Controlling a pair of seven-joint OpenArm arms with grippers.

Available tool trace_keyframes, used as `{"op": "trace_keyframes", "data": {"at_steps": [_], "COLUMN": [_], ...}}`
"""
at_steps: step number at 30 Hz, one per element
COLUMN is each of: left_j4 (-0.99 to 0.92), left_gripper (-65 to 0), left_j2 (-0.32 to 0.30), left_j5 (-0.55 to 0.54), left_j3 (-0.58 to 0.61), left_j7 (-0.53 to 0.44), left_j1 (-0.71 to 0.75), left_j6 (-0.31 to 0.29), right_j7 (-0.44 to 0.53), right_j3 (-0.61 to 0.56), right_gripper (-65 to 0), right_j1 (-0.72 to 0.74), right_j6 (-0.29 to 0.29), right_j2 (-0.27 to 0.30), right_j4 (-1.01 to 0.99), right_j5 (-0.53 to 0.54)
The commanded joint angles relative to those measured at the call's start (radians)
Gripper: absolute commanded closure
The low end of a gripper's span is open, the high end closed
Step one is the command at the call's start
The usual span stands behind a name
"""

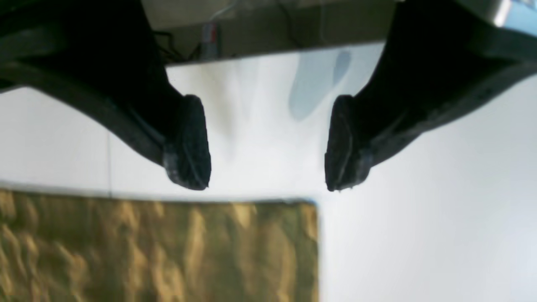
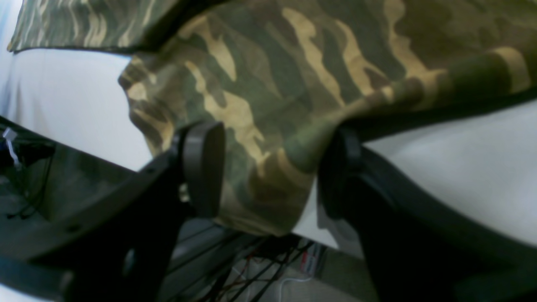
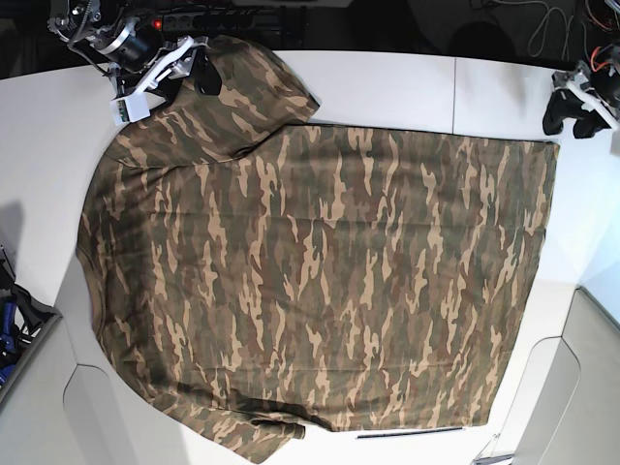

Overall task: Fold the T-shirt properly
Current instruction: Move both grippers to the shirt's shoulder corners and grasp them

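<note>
The camouflage T-shirt (image 3: 310,281) lies spread flat on the white table (image 3: 387,82); I see no collar or label. My right gripper (image 3: 199,68) is at the far left sleeve. In the right wrist view its fingers (image 2: 205,167) stand wide apart with the sleeve cloth (image 2: 293,63) bunched between them, so my right gripper (image 2: 272,134) is open. My left gripper (image 3: 572,121) is at the shirt's far right corner. In the left wrist view it (image 1: 266,180) is open and empty over bare table, just beyond the shirt's corner (image 1: 168,251).
A power strip and cables (image 3: 232,17) run behind the table's far edge. More cables (image 2: 260,268) hang below the table edge in the right wrist view. A dark stand with blue parts (image 3: 15,320) sits at the left side. The table's curved front edge (image 3: 87,407) is near the shirt.
</note>
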Motion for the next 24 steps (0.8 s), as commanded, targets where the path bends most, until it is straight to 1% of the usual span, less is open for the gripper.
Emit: {"op": "trace_keyframes", "data": {"at_steps": [1, 4, 11, 18, 24], "left_j4": [-0.015, -0.098, -0.25, -0.268, -0.267], "left_gripper": [-45.6, -45.6, -45.6, -45.6, -45.5], "left_j2": [-0.027, -0.04, -0.039, -0.038, -0.033], "left_j5": [-0.017, -0.024, -0.032, -0.031, -0.032], "left_j3": [-0.01, -0.01, 0.032, 0.117, 0.143], "left_j7": [-0.016, -0.016, -0.016, -0.08, -0.083], "left_j1": [-0.016, -0.072, -0.157, -0.162, -0.162], "left_j6": [-0.004, -0.005, -0.016, -0.015, -0.015], "right_j7": [0.004, 0.004, 0.006, 0.007, 0.007], "right_j3": [0.002, 0.002, 0.002, 0.002, 0.002], "right_gripper": [-34.7, -34.7, -34.7, -34.7, -34.7], "right_j1": [-0.003, -0.003, -0.003, -0.003, -0.003], "right_j6": [0.003, 0.003, 0.003, 0.003, 0.003], "right_j2": [0.005, 0.005, 0.005, 0.005, 0.005], "right_j4": [0.011, 0.011, 0.011, 0.011, 0.011], "right_j5": [-0.003, -0.003, -0.003, -0.003, -0.003]}}
